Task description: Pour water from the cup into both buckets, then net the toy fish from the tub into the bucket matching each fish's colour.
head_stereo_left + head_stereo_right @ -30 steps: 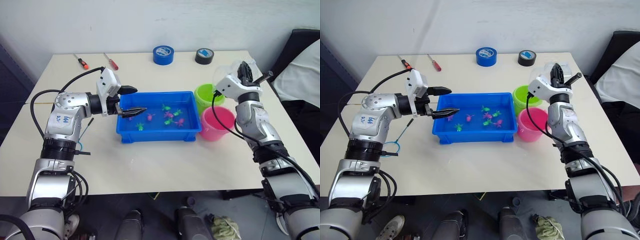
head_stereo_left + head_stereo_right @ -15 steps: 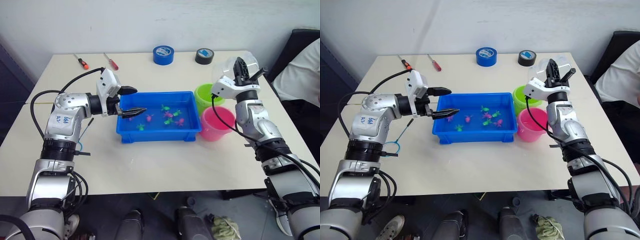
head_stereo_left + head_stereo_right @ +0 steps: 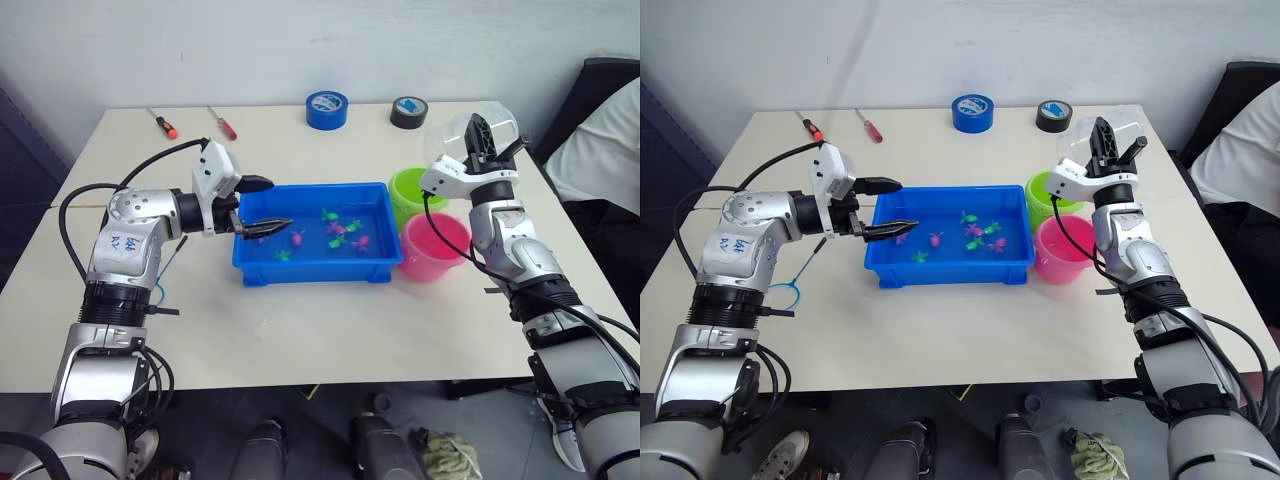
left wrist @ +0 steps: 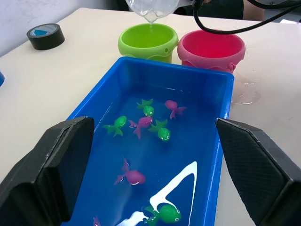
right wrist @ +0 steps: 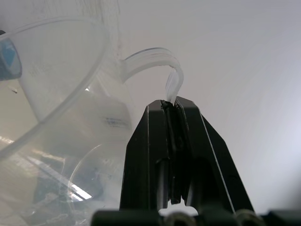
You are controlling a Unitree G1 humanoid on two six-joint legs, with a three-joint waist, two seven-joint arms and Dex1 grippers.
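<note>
My right gripper is shut on the handle of the clear cup. The cup is tipped, with its spout above the lime green bucket. The pink bucket stands just in front of the green one. Both are right of the blue tub, which holds water and several pink and green toy fish. My left gripper hangs open over the tub's left end, holding nothing. The net lies on the table just to the right of my left arm.
Two screwdrivers, a blue tape roll and a black tape roll lie along the table's far side. A person in white sits at the right edge. A small puddle lies beside the pink bucket.
My right gripper has swung the cup slightly left and tipped it further over the green bucket. The left gripper has stayed open over the tub.
</note>
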